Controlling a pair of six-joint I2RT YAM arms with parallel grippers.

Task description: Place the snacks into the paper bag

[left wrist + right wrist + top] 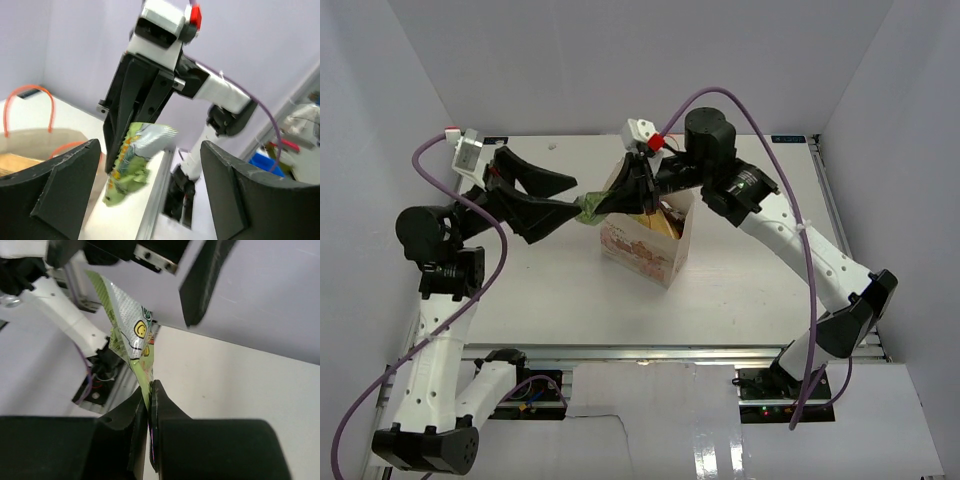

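Top external view: my right gripper (604,204) is pinched shut on a small light-green crinkly candy packet (588,208). It holds the packet in the air just beside the upper left rim of the upright beige kraft paper bag (650,255), which has a reddish printed drawing on its side. The bag stands near the middle of the white tabletop (540,290).

My left gripper (575,197) faces the packet from the left with its fingers spread wide. In the left wrist view the packet hangs between those two black fingers (65,185), apart from both. The bag's thin orange-red loop handles (30,107) rise at the left edge of that view.

From the right wrist, my closed fingertips clamp the packet's lower edge. The rest of the packet stands up above them, showing a yellow smiley face.

Something golden-tan (660,222) lies inside the bag's open mouth. It may be a snack already dropped in, but the view is too poor to be sure.
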